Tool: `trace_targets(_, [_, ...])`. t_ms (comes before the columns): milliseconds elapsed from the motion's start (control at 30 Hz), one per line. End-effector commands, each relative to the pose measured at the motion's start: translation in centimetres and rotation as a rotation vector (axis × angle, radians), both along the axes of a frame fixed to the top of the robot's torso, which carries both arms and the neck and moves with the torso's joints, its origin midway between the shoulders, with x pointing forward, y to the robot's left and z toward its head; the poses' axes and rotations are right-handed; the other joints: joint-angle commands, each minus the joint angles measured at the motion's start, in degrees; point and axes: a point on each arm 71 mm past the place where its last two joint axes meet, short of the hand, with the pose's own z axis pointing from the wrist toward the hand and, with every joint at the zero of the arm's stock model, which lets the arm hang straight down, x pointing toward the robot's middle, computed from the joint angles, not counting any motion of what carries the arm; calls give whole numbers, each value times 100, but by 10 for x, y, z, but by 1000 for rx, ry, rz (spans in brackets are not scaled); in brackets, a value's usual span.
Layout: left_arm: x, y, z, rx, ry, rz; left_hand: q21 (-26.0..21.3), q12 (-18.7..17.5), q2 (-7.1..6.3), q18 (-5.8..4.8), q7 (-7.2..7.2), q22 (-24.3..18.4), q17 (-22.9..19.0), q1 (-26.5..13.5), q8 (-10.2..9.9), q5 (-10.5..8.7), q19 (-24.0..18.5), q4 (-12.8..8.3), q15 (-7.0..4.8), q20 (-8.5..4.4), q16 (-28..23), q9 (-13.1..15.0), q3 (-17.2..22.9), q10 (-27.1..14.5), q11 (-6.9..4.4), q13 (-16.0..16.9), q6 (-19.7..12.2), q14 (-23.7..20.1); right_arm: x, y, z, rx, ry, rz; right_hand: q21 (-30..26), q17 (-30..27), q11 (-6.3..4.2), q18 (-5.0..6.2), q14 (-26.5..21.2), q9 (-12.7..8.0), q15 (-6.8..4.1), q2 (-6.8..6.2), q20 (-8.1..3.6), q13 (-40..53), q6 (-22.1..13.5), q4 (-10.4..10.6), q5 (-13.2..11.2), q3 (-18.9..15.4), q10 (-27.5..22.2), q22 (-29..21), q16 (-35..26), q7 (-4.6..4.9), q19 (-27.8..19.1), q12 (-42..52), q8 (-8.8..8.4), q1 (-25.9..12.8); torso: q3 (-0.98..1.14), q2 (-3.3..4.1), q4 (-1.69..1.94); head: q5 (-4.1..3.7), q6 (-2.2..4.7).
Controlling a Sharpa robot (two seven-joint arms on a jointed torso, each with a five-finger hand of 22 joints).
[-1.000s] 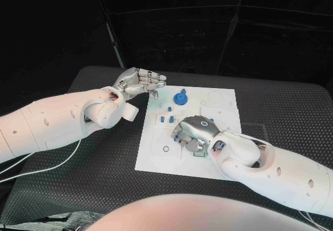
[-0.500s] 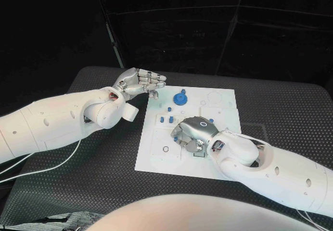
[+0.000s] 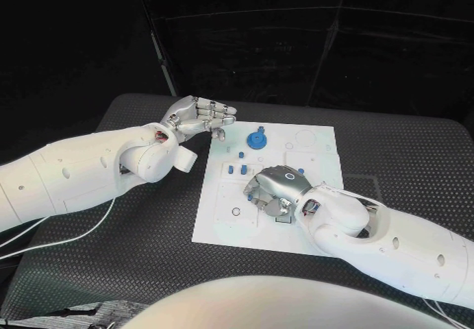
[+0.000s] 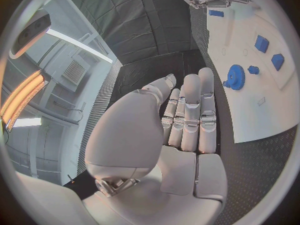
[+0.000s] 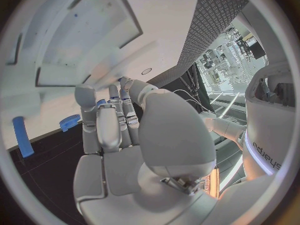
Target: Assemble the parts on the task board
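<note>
Right hand point(image 3: 279, 188) hovering over task board point(image 3: 316, 147) middle, fingers curling, possibly pinching blue part — cannot tell. Left hand point(image 3: 201, 116) idling empty, fingers together, far-left. Blue gear point(image 3: 257, 140) lying far. Am lowering slowly, aligning.

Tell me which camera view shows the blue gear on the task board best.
The head view: the blue gear lies unobstructed near the task board's far edge. The left wrist view shows it at a slant and distorted beyond the left hand. The right wrist view shows a blue toothed piece by the fingers; whether that's the gear is unclear.
</note>
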Motion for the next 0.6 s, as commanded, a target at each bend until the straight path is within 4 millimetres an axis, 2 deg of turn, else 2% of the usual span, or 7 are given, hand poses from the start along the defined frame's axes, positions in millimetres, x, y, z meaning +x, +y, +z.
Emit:
trace_targets(33, [0, -1, 1, -9, -2, -9, -33, 33, 28, 70, 9, -10, -5, -19, -37, -3, -33, -9, 5, 5, -16, -3, -10, -41, 7, 2, -42, -51, -2, 1, 0, 0, 6, 5, -32, -5, -25, -27, 197, 5, 36, -27, 31, 7, -14, 9, -5, -51, -17, -22, 32, -13, -2, 33, 16, -77, -1, -2, -2, -2, 1])
trace_targets(267, [0, 1, 1, -7, -2, -6, -38, 38, 35, 71, 5, -14, -9, -16, -38, -2, -33, -13, 5, 6, -17, -2, -10, -50, 5, 3, -46, -52, -4, -7, 6, 40, -21, -7, -137, -38, -12, 0, 176, -16, 51, -90, 42, -5, -528, -12, 17, -108, -295, -180, 30, -48, -80, 15, -17, -99, 5, -9, -2, -3, 14])
trace_targets(467, [1, 4, 1, -4, -3, 2, -38, 38, 35, 71, 5, -14, -9, -16, -38, -2, -33, -13, 5, 6, -17, -2, -10, -50, 5, 3, -46, -52, -10, -22, 18, 103, -61, -28, -245, -135, 17, 23, 136, -6, 72, -128, 64, -3, -681, -3, -9, -217, -492, -338, -34, -38, -169, 37, -7, -131, 4, -13, -18, -8, 59])
trace_targets(600, [1, 5, 1, -3, -2, 4, -39, 39, 35, 71, 4, -15, -9, -15, -38, -1, -33, -15, 5, 6, -17, -2, -10, -52, 4, 3, -47, -53, -6, -35, 32, 167, -98, -62, -273, -151, 14, 25, 133, 1, 74, -133, 73, 6, -713, 59, -86, -335, -537, -357, -39, -31, -166, 107, 0, -183, 1, -18, -12, -47, 107])
